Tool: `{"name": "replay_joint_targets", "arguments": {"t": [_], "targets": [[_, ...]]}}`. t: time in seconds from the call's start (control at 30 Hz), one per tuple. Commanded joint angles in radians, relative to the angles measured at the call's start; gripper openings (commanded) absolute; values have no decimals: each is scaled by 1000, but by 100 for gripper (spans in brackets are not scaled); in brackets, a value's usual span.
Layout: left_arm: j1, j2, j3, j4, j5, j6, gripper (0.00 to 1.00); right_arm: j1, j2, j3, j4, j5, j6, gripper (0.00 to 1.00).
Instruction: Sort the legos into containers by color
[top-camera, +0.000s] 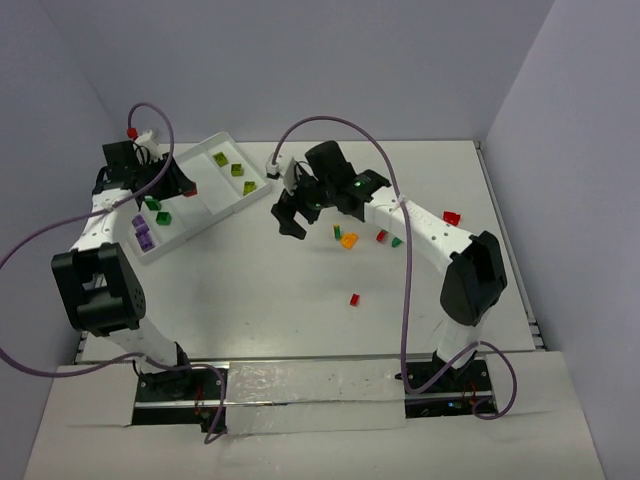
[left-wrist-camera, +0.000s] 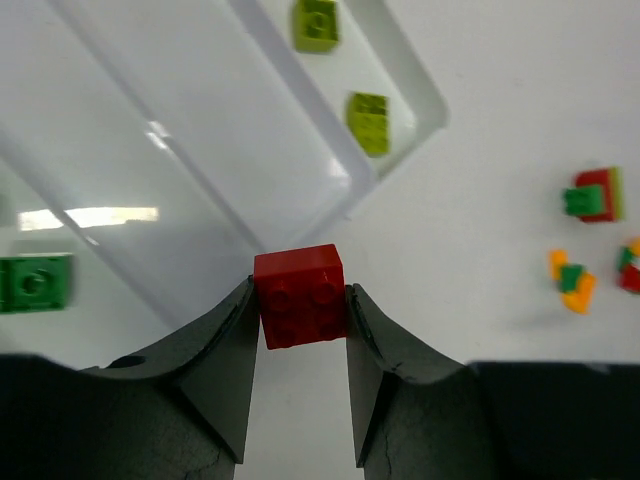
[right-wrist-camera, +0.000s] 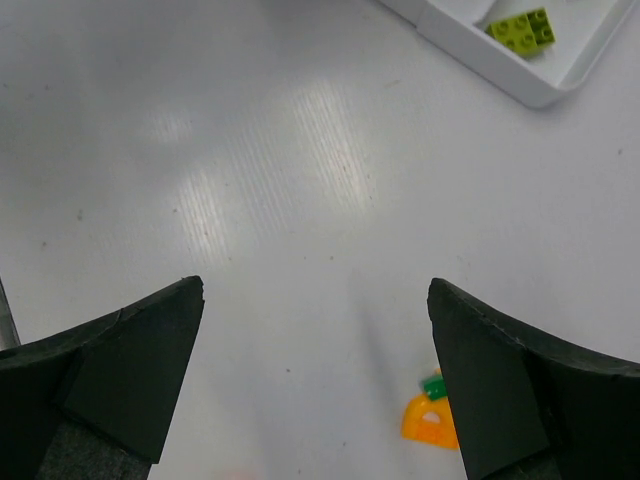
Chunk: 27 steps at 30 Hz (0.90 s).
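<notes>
Sitting squarely between the two dark fingers of the left gripper (left-wrist-camera: 300, 293), a red lego (left-wrist-camera: 298, 305) is held by its side faces with its studs turned up towards the wrist camera. The gripper is thus clamped on it. It is carried above the near wall of the white tray (top-camera: 210, 180), at the far left of the bench (top-camera: 300, 320), just where a bare compartment (left-wrist-camera: 190, 140) ends. That compartment lies between the one at the right end, where the lime legos (top-camera: 237, 170) are kept, and the next one leftwards with the green legos (top-camera: 158, 210); the purple legos (top-camera: 142, 232) are kept in the nearest one. The red piece is judged to be meant for the bare compartment, since no red is seen in any other. A drop from here could strike the wall, so a small shift farther in is judged wise before release.

The right gripper (top-camera: 290, 212) is seen with its fingers spread wide and nothing between them, above bare bench just right of the tray's corner. Further right, the loose legos (top-camera: 381, 236) are scattered, an orange lego (right-wrist-camera: 432, 418) nearest, with reds and greens beyond it, so a further pick is judged likely there.
</notes>
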Motion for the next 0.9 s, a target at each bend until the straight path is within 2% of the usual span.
{"name": "replay_joint_targets", "arguments": {"t": [0.0,0.23,0.47,0.53,0.57,0.63,0.67,0.77,0.87], "targets": [[-4,109,83,66,-212,100,0,-56,-91,-58,30,4,19,100],[-13,216,138,80,-281,115,1,-199,-109,-96,13,-23,60,100],[-29,282,156,90,-328,134,13,-269,-109,-128,-4,38,60,100],[-29,292,164,89,-333,134,20,-277,-110,-138,-5,55,66,100],[-30,300,172,88,-330,131,28,-283,-112,-142,-9,64,65,100],[-33,304,178,84,-330,131,38,-289,-112,-148,-18,78,63,100],[-36,306,184,78,-335,130,47,-294,-112,-154,-25,90,56,100],[-39,305,200,67,-340,129,57,-305,-120,-176,-37,129,41,100],[-42,300,215,55,-340,127,60,-325,-127,-189,-55,158,31,100]]}}
